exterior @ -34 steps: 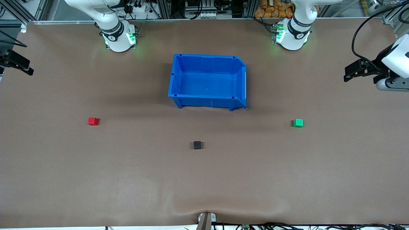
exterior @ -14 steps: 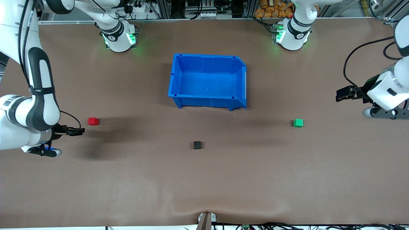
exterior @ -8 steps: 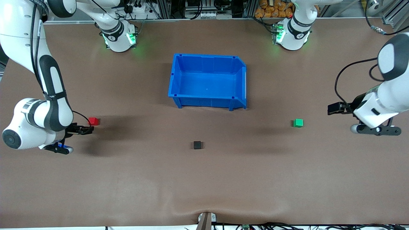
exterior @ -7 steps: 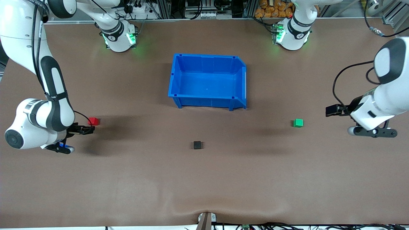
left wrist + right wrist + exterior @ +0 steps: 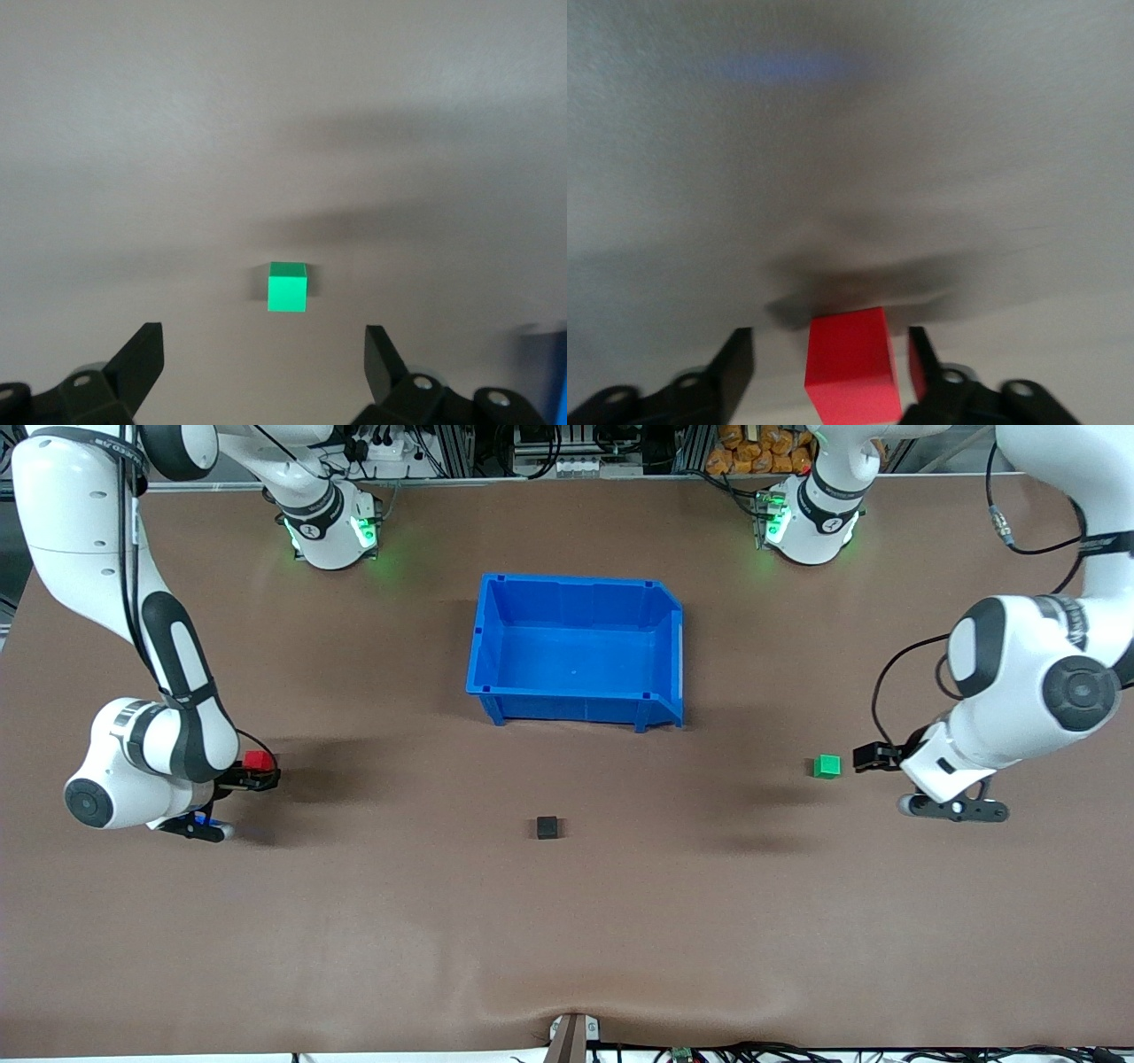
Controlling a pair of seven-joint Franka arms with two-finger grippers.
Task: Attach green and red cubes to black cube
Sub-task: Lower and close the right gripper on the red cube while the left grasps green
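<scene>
The right end effector [image 5: 830, 359] straddles the red cube [image 5: 852, 363], fingers narrowing, seemingly not yet gripping. The left end effector [image 5: 264, 354] is spread wide beside the green cube [image 5: 288, 287]. The black cube [image 5: 547, 827] sits on the tabletop [image 5: 567, 921], nearer the camera than the bin [image 5: 496, 638].

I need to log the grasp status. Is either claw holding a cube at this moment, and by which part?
Nothing is held yet. The right claw straddles the red cube, gaps still visible at its sides. The left claw is open, short of the green cube.

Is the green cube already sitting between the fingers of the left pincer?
No, the green cube lies on the table ahead of the left pincer, whose open fingers have not reached it.
</scene>
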